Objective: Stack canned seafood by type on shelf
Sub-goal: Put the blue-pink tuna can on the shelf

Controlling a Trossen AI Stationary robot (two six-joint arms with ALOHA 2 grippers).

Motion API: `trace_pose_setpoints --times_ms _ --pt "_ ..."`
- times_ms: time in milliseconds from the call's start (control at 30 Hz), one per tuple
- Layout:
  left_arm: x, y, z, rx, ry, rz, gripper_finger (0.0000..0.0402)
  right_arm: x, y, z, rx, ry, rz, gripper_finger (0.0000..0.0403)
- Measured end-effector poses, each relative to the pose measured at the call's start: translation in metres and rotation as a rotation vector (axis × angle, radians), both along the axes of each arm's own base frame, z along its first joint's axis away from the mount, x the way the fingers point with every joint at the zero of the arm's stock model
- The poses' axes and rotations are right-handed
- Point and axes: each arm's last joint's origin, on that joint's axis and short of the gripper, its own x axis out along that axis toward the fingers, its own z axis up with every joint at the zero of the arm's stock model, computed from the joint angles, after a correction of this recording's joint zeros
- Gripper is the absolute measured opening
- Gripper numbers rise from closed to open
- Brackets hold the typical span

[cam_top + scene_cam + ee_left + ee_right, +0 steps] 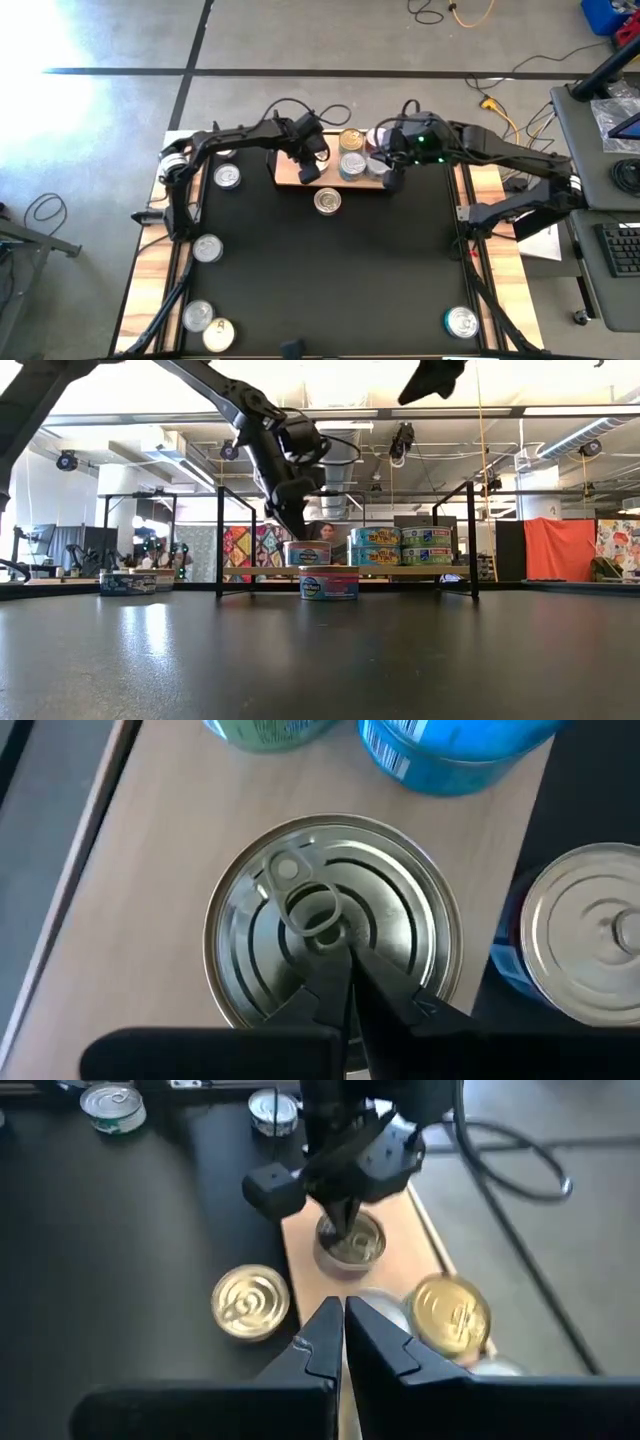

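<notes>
progress: shelf (290, 176) roughly half loaded, a few tins stacked on it, one tin (327, 201) just in front of the shelf and several loose tins well away from it | left gripper (345, 982) pinched shut, empty, tips over a silver tin (330, 935) on the shelf | right gripper (343, 1330) closed, empty, above the shelf's other end

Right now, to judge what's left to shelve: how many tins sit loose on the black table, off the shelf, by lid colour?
Silver-lidded tins: 5
Gold-lidded tin: 1
Total: 6 in plain sight. A pale shape half hidden under the left arm cannot be told, so it is not counted.
</notes>
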Motion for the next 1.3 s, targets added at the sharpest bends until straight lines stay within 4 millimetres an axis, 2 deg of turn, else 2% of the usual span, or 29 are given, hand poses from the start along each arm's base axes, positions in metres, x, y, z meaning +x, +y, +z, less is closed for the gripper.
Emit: trace_pose_setpoints --times_ms 100,233,333,533,633,800,1067,1200,1300 --pt "0.005 0.006 -0.005 0.011 0.005 -0.010 0.0000 -0.003 -0.005 -0.006 0.037 0.016 -0.048 0.0009" --pt "0.012 0.014 -0.007 0.026 0.002 -0.024 0.0000 0.008 -0.023 -0.025 0.022 0.051 -0.183 0.0009" --pt "0.020 0.021 -0.004 0.060 -0.032 -0.030 0.0000 0.018 -0.034 -0.040 0.023 0.099 -0.188 0.0009" --pt "0.026 0.042 -0.001 0.086 -0.011 -0.057 0.0000 0.029 -0.048 -0.052 0.022 0.132 -0.194 0.0009" --pt "0.025 0.046 -0.002 0.085 0.021 -0.084 0.0000 0.028 -0.058 -0.058 0.024 0.154 -0.189 0.0009" --pt "0.025 0.049 -0.001 0.107 0.013 -0.102 0.0000 0.035 -0.078 -0.079 0.021 0.205 -0.208 0.0009" --pt "0.024 0.060 -0.002 0.154 -0.008 -0.072 0.0000 0.059 -0.107 -0.099 -0.024 0.122 -0.174 0.0009" --pt "0.020 0.059 0.006 0.159 -0.011 -0.067 0.0000 0.063 -0.120 -0.110 0.034 0.128 -0.190 0.0009" --pt "0.016 0.057 0.022 0.181 -0.042 -0.065 0.0000 0.063 -0.122 -0.113 0.088 0.112 -0.193 0.0009"
